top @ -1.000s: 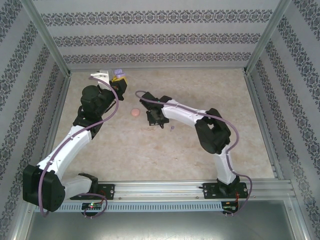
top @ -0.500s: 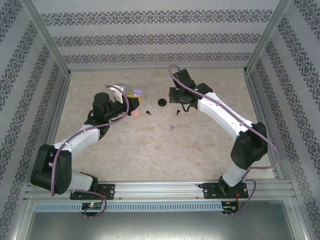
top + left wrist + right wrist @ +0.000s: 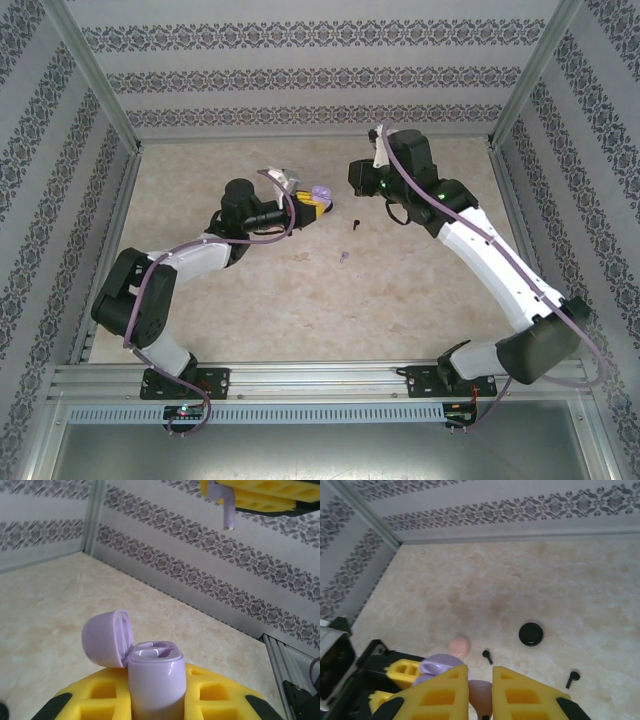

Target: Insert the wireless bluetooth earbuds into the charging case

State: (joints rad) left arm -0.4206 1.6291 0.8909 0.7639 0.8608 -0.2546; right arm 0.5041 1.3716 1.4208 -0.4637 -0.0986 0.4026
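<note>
Over the far middle of the table (image 3: 420, 300), in the top view, your left claw (image 3: 308, 205) grasps the open charging case (image 3: 320, 193), with the right claw (image 3: 362, 186) just beside it. A black earbud (image 3: 355, 222) and a loose purple earbud (image 3: 344, 257) lie on the table nearby, so I judge most of the job still undone.

From the left wrist, the case stands upright, clamped between the yellow fingers (image 3: 100, 697), its lid (image 3: 106, 637) flipped back. I can't make out a bud seated inside. Above and apart from it, the right claw pinches the held earbud (image 3: 220, 495), stem hanging down.

From the right wrist, your fingers are nearly closed on that bud, the lid showing just behind the left one. A pink disc (image 3: 459, 644) and a black disc (image 3: 530, 633) lie on the table beyond. Seating this bud looks like the step in hand.
</note>
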